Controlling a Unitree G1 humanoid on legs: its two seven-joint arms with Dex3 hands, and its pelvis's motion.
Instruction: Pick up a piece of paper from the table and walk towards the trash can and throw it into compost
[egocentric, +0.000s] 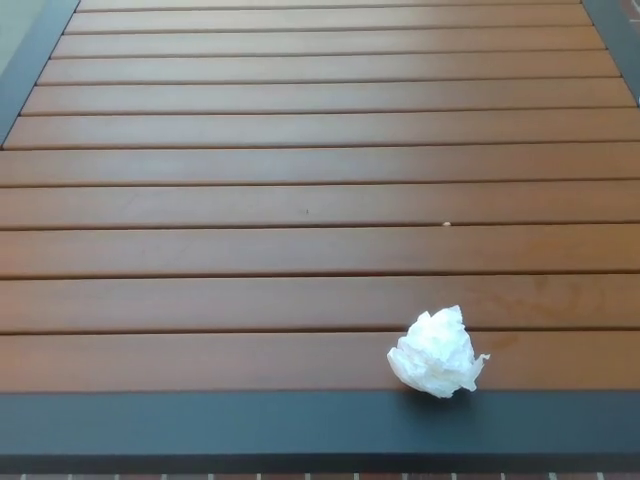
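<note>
You have neither hand in the head view, so you cannot tell whether either is open, closed or gripping anything. Your target, the crumpled white paper (438, 352), lies on the table (250, 200) right of centre at the near side, resting on the nearest brown slat with its lower edge reaching the dark frame (200, 420) that runs along the near edge. Farther out you see only brown slats running left to right, with a small pale speck (446, 224) on one slat well beyond the paper.
</note>
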